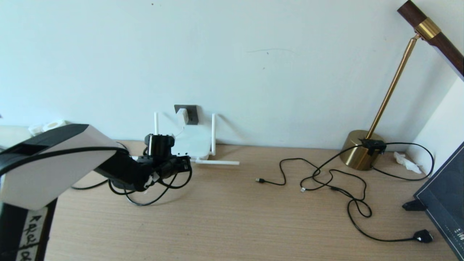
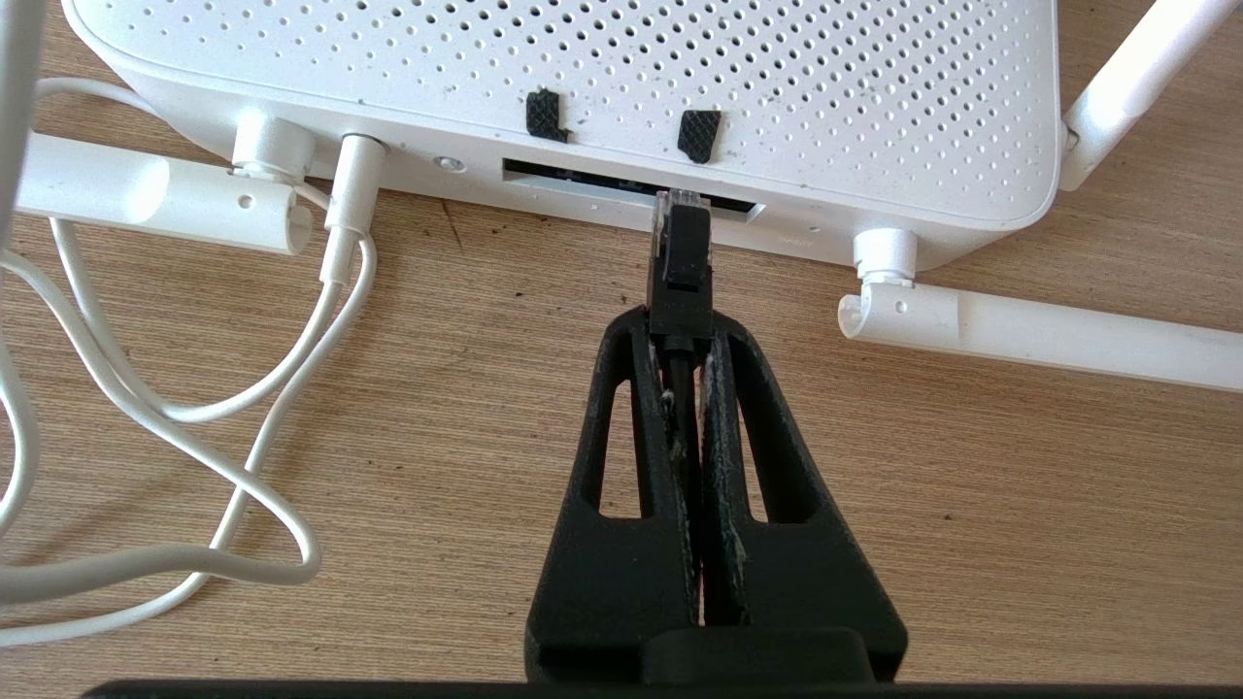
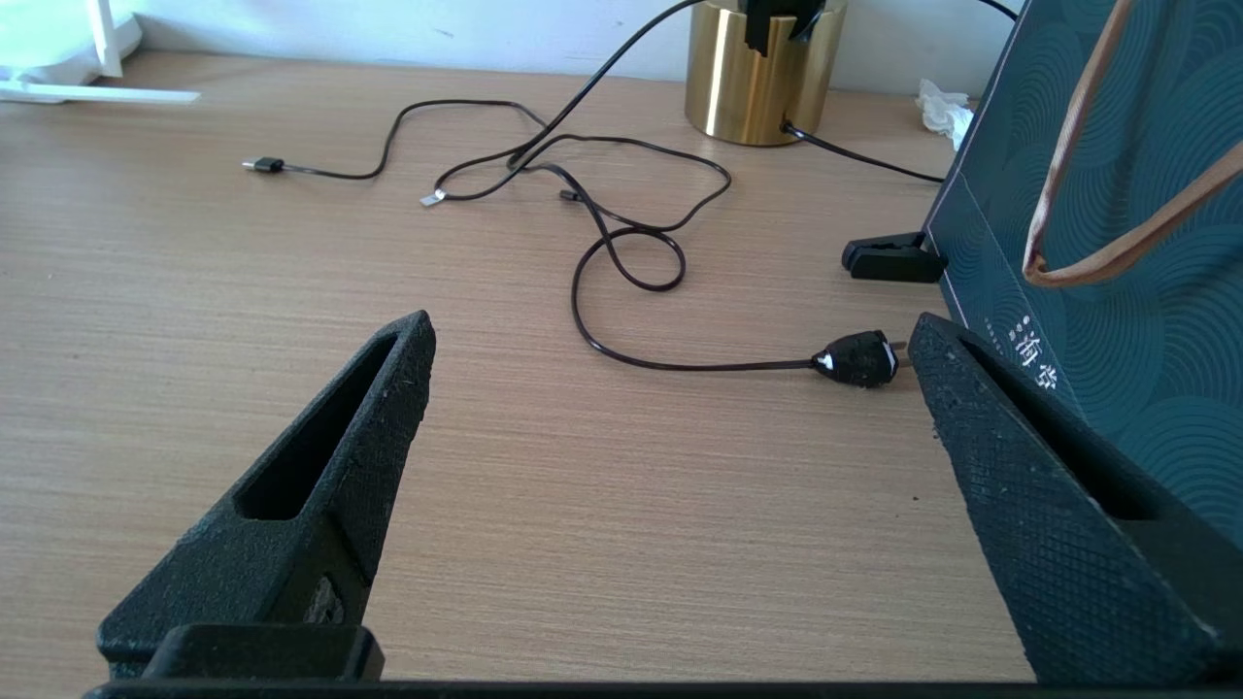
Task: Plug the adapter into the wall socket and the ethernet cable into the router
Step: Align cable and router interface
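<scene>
left end effector (image 2: pixel 680 335) clamped on ethernet cable (image 2: pixel 682 267) just behind plug, keeps clear tip free at router (image 2: pixel 602 87) port slot; not seated | adapter (image 1: pixel 182 116) in wall socket (image 1: pixel 191 114) | right end effector (image 3: pixel 670 388) wide open, empty, idle over surface (image 3: pixel 602 544)

Table (image 1: pixel 235 217): light wood-grain top, matt, fine streaks; looks like laminate.
Router (image 2: pixel 680 87): white plastic, matt, top perforated w/ small holes; antennas smooth white plastic.
Ethernet cable (image 2: pixel 680 257): black plastic plug w/ clear tip, semi-gloss.
Left gripper (image 2: pixel 680 330): black plastic fingers, rough printed grain, whitish scuffs on inner faces.
Right gripper (image 3: pixel 670 335): same black plastic, cross-hatch texture on inner pad.
White cord (image 2: pixel 194 408), left of frame: smooth, slightly glossy.
Lamp base (image 1: pixel 360 150), right of frame: brass-look metal, polished, reflective; arm dark glossy wood w/ brass collar.
Black plug (image 3: pixel 859 357): glossy plastic.
Bag (image 3: pixel 1117 194), right edge: dark teal paper, embossed swirl pattern.
Wall (image 1: pixel 253 54): matt paint, few scuffs.
</scene>
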`<state>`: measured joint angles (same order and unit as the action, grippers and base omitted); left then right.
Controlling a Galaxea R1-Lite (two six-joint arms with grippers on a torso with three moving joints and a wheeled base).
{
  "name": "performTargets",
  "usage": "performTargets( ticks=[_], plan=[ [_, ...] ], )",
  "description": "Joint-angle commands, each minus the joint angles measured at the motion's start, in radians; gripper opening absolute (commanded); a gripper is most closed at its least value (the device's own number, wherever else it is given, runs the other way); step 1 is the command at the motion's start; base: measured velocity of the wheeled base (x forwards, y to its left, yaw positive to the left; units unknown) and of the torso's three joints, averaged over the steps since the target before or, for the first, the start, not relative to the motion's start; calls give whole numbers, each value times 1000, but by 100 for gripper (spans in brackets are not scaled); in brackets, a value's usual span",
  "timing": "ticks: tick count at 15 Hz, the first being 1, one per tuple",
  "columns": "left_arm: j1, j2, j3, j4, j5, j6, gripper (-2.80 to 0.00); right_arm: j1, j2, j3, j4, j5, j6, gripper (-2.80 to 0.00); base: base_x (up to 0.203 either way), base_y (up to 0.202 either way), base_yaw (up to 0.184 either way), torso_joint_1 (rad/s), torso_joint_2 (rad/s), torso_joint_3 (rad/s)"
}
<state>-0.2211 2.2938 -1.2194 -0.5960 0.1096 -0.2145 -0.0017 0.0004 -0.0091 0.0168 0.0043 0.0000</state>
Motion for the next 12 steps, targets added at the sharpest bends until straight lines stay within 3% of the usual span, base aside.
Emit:
performTargets(
  ticks=[1, 12],
  plan=[
    [0, -2, 0, 2, 1, -2, -280, 0, 0, 0, 0, 0, 0, 0, 0, 0, 0, 0, 0, 0],
    [0, 3, 24, -7, 1, -3, -280, 0, 0, 0, 0, 0, 0, 0, 0, 0, 0, 0, 0, 0]
  ],
)
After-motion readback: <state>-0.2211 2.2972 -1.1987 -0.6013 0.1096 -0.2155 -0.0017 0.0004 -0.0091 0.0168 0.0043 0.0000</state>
